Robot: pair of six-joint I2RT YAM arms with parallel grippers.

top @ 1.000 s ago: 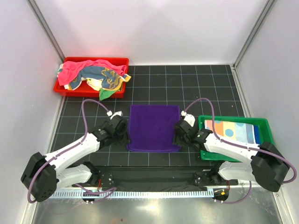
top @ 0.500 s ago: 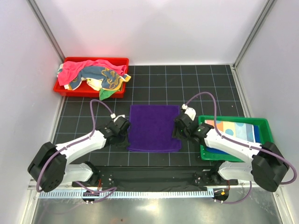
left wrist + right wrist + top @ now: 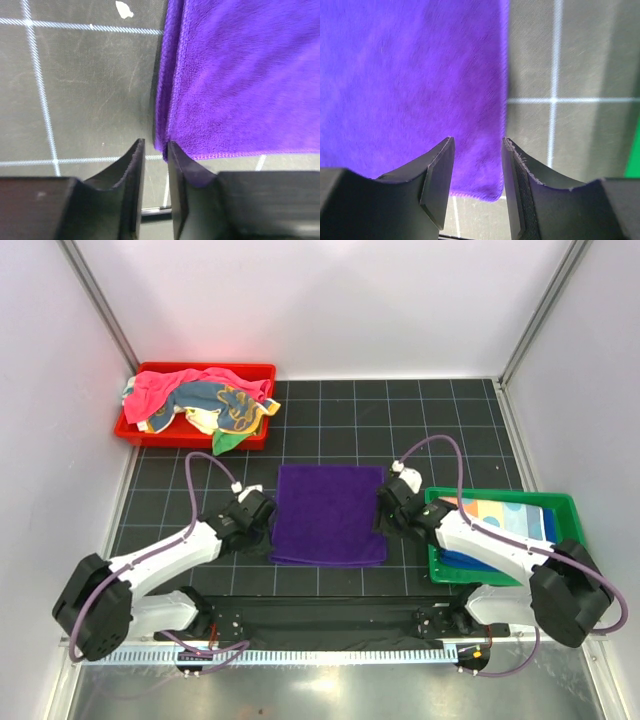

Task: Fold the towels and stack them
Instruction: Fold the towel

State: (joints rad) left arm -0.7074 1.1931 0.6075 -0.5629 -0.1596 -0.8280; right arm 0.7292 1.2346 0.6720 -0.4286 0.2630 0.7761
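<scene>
Over at the far left, a heap of crumpled towels [image 3: 195, 405] is lying in the red tray [image 3: 250, 367], well apart from my arms. Nearer me, my left gripper [image 3: 258, 514] [image 3: 155, 145] is sitting at the near left corner of the purple towel [image 3: 328, 512], which is lying flat on the black mat [image 3: 400, 420]; its jaws are standing a narrow slit apart with that corner at their tips, and I cannot tell whether they are pinching it. My right gripper [image 3: 388, 508] [image 3: 477, 142] is straddling the towel's right edge with jaws apart, gripping nothing, and folded towels [image 3: 505, 520] are resting in the green tray [image 3: 560, 502] just beside it.

Left claw [image 3: 155, 145] low, jaws narrow; right claw [image 3: 478, 141] wider apart.
</scene>
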